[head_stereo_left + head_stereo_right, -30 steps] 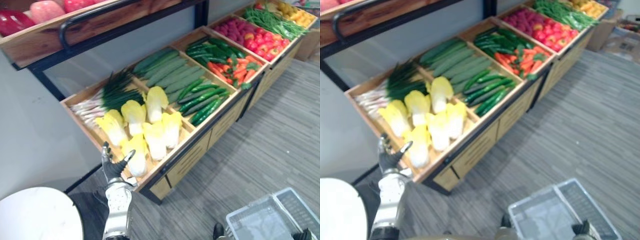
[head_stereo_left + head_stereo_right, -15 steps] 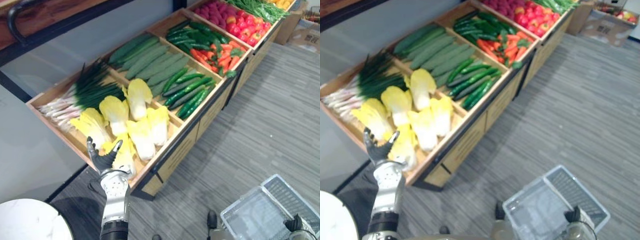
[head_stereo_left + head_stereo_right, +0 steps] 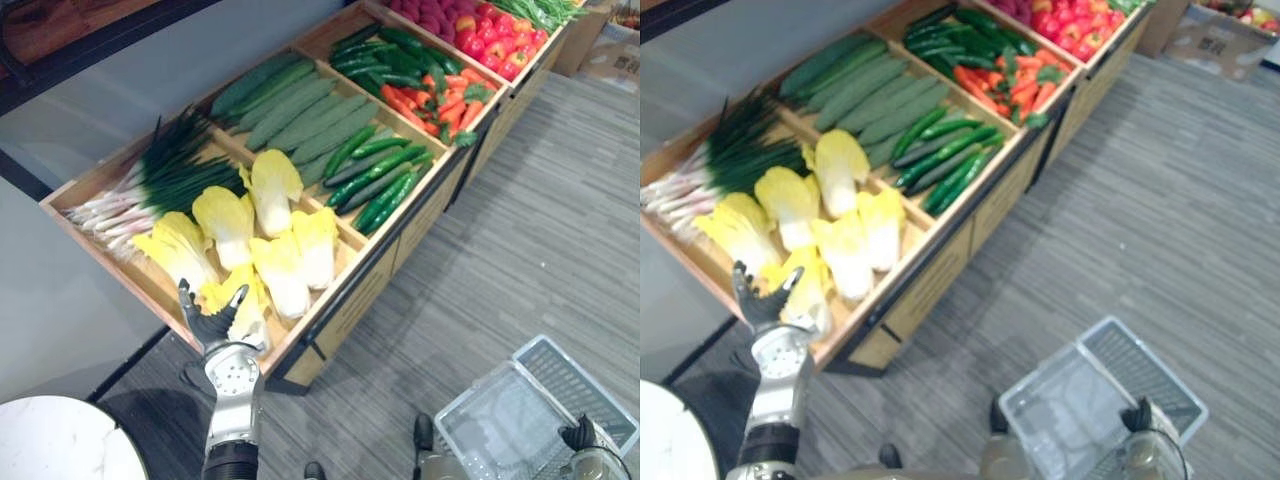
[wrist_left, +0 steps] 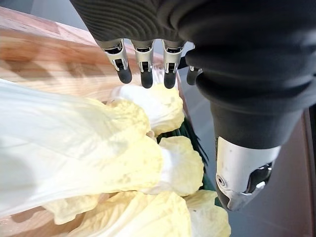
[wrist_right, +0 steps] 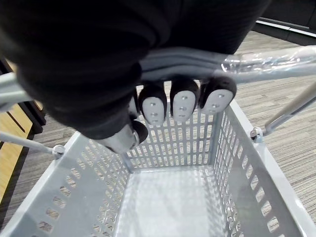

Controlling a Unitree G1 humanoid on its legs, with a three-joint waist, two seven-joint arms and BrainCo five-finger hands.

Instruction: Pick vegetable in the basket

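Grey floor [image 3: 540, 230] is lying open between wooden crate [image 3: 375, 300] and grey plastic basket [image 3: 480, 420], right hand [image 5: 182, 104] clamping its handle [image 5: 266, 66]; left hand [image 3: 212, 325] is hovering spread-fingered at near-edge yellow-white cabbages [image 3: 283, 275]

Napa cabbages [image 3: 282, 277] are lying packed tight in the wooden crate [image 3: 372, 300], leaving open air only above them, where the left hand [image 3: 212, 325] is hovering, fingers spread. The right hand [image 5: 182, 101] is clasping the handle [image 5: 256, 66] spanning the basket [image 5: 168, 197]'s open top.

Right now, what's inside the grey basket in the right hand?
Nothing: the basket shows a bare perforated floor and walls, no vegetable yet. The right hand, fingers curled round the handle, hides part of one end, so that bit is unseen.
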